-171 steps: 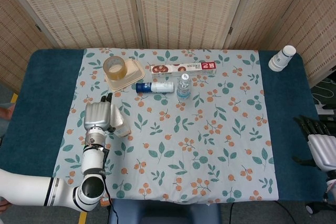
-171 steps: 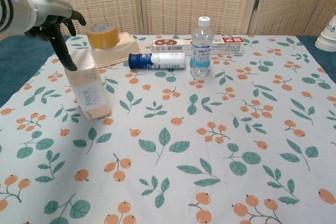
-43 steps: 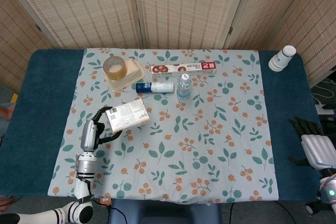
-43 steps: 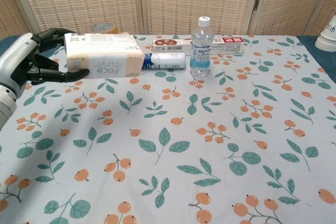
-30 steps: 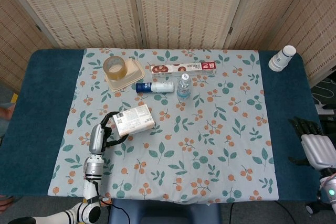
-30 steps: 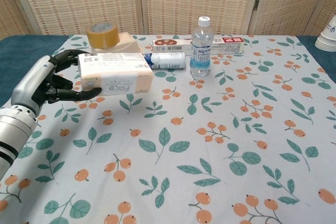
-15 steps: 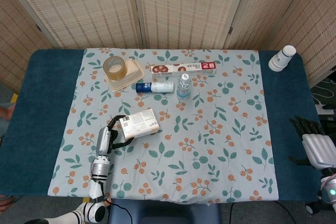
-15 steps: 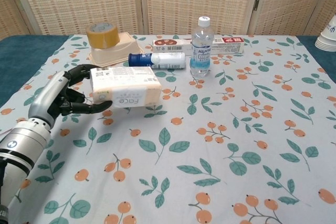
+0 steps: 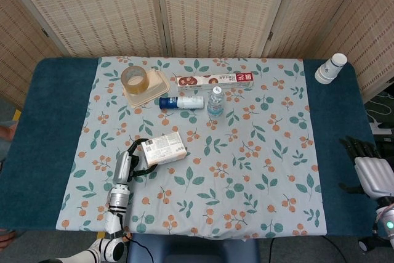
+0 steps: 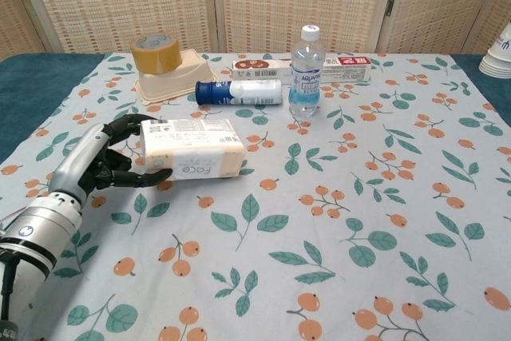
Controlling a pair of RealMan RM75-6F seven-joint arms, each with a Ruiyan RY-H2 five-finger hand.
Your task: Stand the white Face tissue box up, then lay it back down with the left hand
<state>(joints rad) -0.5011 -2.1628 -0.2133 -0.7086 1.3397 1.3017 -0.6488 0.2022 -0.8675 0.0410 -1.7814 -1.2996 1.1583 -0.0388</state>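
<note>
Just above the counter (image 9: 58, 121), near left of the floral cloth, the white Face tissue box (image 10: 192, 148) is held lengthwise, the left robot hand (image 10: 108, 159) clasping its left end. It looks light and soft-sided, so grip the short ends gently. "Face" reads right way up; the water bottle (image 10: 304, 71) says "AQUAFINA". The right robot hand (image 9: 371, 173) idles, holding nothing.

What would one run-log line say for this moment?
phase: laying down | left hand: grips tissue box, held just above tablecloth | right hand: idle, off to side
</note>
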